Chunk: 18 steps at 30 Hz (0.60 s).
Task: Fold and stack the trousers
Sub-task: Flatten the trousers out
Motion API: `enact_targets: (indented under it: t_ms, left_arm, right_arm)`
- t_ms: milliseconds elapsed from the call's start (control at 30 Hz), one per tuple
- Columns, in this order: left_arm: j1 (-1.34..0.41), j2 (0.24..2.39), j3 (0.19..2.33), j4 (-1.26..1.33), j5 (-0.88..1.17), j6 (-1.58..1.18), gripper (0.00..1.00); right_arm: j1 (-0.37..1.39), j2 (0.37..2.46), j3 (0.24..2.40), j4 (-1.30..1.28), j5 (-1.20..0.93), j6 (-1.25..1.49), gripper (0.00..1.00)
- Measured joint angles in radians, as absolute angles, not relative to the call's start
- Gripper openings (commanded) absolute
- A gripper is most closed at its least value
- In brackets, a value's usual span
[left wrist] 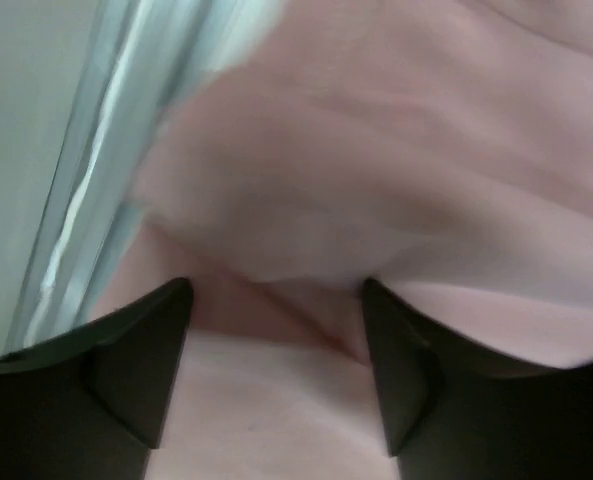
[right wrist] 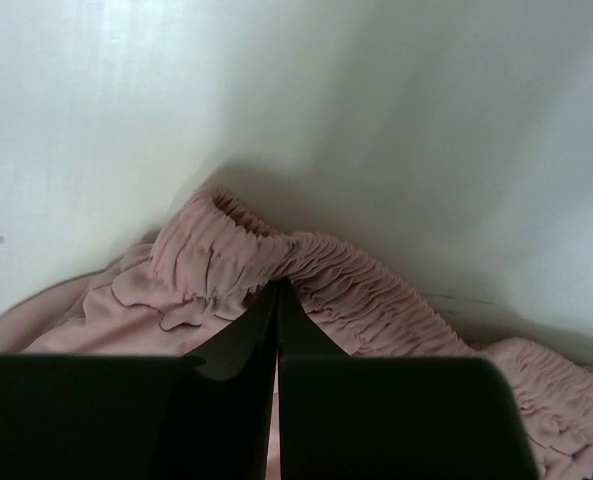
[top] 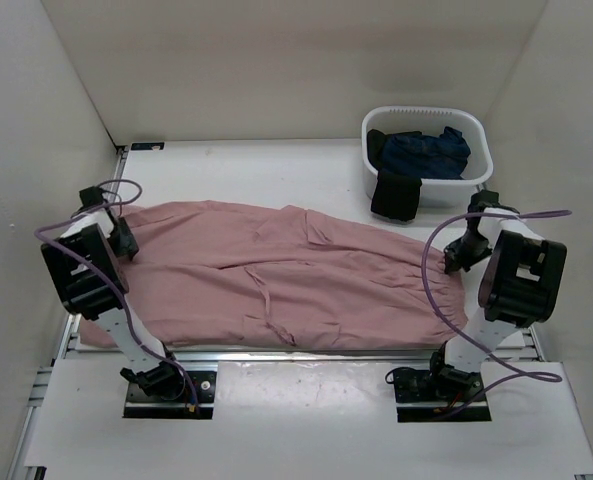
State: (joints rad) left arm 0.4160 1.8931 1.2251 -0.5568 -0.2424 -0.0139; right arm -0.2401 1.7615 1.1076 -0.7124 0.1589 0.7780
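The trousers (left wrist: pixel 396 180) blur in the left wrist view — overhead, their 10 o'clock corner hides behind the left arm (top: pixel 86 270).

The trousers (top: pixel 286 280) are plain dusty pink. The worktop (top: pixel 276 170) and basket (top: pixel 484 160) are white. The clothes (top: pixel 431 155) in the basket are dark navy and black. The fingers (left wrist: pixel 136 370) are black.

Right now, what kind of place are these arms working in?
Probably a lab cell for laundry folding: white walls box in the table, pink trousers lie spread across it, and a white basket holds dark clothes.
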Motion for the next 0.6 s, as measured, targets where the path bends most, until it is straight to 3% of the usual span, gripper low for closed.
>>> enact_targets:
  t_ms: [33, 100, 200, 233, 400, 600]
  left_arm:
    - [0.435, 1.870, 1.204, -0.564, -0.243, -0.011, 0.92]
    - [0.471, 1.840, 1.185, -0.616, -0.235, -0.012, 1.00]
    - [0.483, 1.848, 1.241, -0.750, -0.189, -0.007, 1.00]
    - [0.477, 1.860, 1.293, -0.799, -0.164, -0.006, 1.00]
    - [0.451, 1.963, 1.715, -0.911, -0.019, -0.004, 1.00]
    - [0.430, 2.150, 2.006, -0.922, 0.036, -0.004, 1.00]
  right_arm:
    - [-0.249, 1.743, 1.092, -0.720, 0.168, 0.776, 0.00]
    - [-0.264, 1.713, 1.082, -0.751, 0.192, 0.768, 0.20]
    - [-0.277, 1.699, 1.101, -0.776, 0.213, 0.729, 0.40]
    - [-0.277, 1.699, 1.120, -0.787, 0.214, 0.716, 0.41]
    - [-0.258, 1.702, 1.294, -0.822, 0.215, 0.678, 0.64]
    - [-0.220, 1.749, 1.393, -0.809, 0.200, 0.682, 0.71]
